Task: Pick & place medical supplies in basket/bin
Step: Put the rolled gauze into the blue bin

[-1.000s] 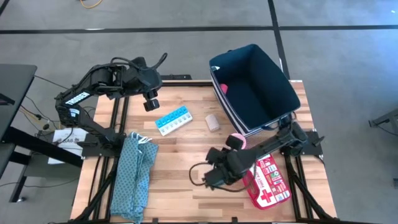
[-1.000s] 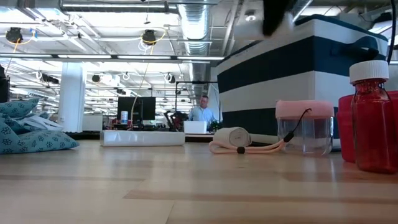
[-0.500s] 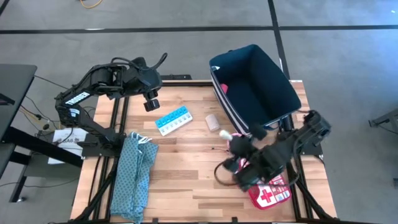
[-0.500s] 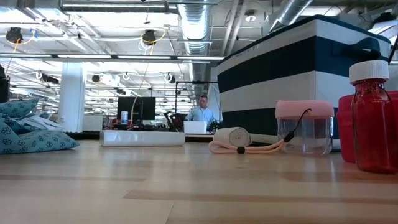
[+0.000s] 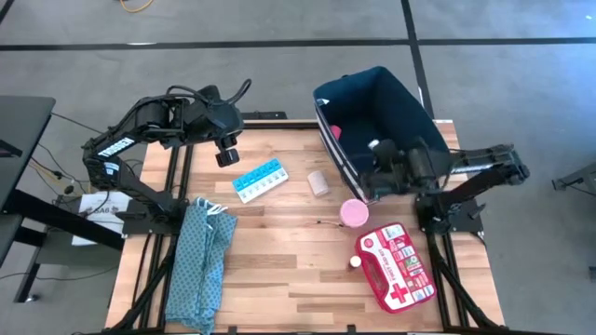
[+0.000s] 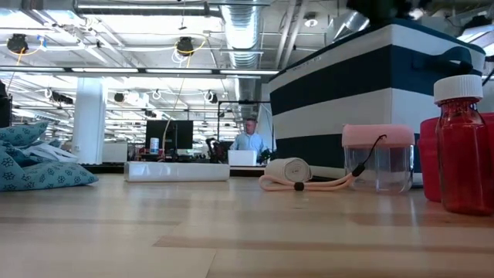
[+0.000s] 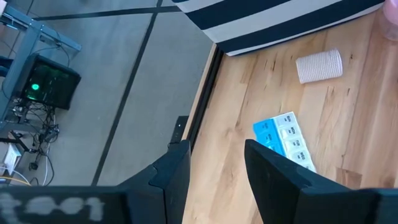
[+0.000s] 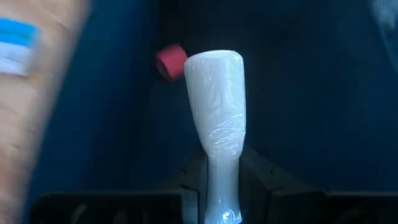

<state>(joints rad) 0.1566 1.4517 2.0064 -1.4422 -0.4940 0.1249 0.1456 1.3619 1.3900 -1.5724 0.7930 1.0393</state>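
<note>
i've just swung the right gripper (image 5: 374, 146) away from the near part of the worktop (image 5: 279, 251) by the first aid pouch and up over the navy bin (image 5: 410, 102). it's pinching the small white stick (image 8: 214, 124), which the wrist view shows standing between the fingers with the bin's dark inside behind it. so the carry looks done and i judge only the release is left. the left gripper (image 7: 214, 165) hasn't moved; it hangs spread and empty on the far left of the bin, above the worktop's back edge, near the pill organizer.

counting from the bin: one small pink cube (image 8: 170, 61) already lies inside it. outside, one beige bandage roll (image 5: 318, 182) sits just beside its striped base, one clear jar with a pink lid is near its front corner, one light blue pill organizer (image 5: 260, 180) lies farther left, and one red-and-white first aid pouch (image 5: 398, 269) is in front of the bin. a small white-capped thing touches the pouch's edge; the low view shows it as a red bottle (image 6: 463, 147). one folded teal cloth (image 5: 200, 256) lies well left of the bin.
</note>
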